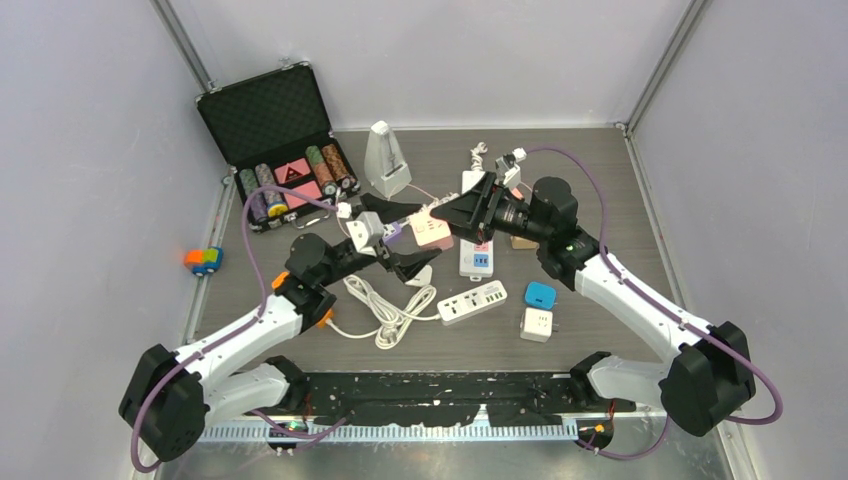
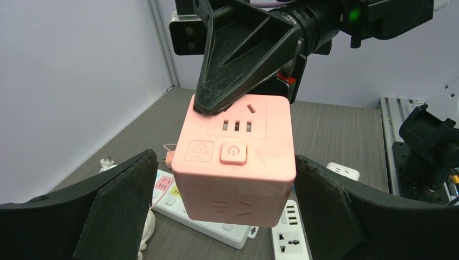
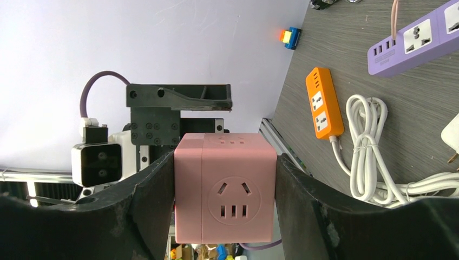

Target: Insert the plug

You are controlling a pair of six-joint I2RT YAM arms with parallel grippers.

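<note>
The pink cube socket (image 1: pixel 430 228) is up in the air, over the middle of the table (image 1: pixel 600 160). It does not rest on anything. The right gripper (image 3: pixel 226 162) grips it, with one finger pressed flat on each side of the cube and no gap. One face with holes looks back at the right wrist camera. Another face, with holes and a square button, looks at the left wrist camera.

The left gripper (image 2: pixel 224 162) is spread wide and holds nothing. Its fingers (image 2: pixel 119 206) stand one on each side of the cube. I see a thin gap on one side. On the other side I cannot tell if it touches.

No plug is in the cube yet. A white plug (image 3: pixel 450 138) lies on the table below the cube, near a looped white cord (image 3: pixel 368 146). I cannot tell if the plug belongs to that cord. An orange power strip (image 3: pixel 323 103) lies just past the cord, farther from the cube.

I think the next move turns on one thing: the plug is down low and the cube is up high. The right hand is busy, so I would close the left hand on the cube, let go with the right, and send the right hand down for the plug. Then the pins must point straight at a face with holes.
</note>
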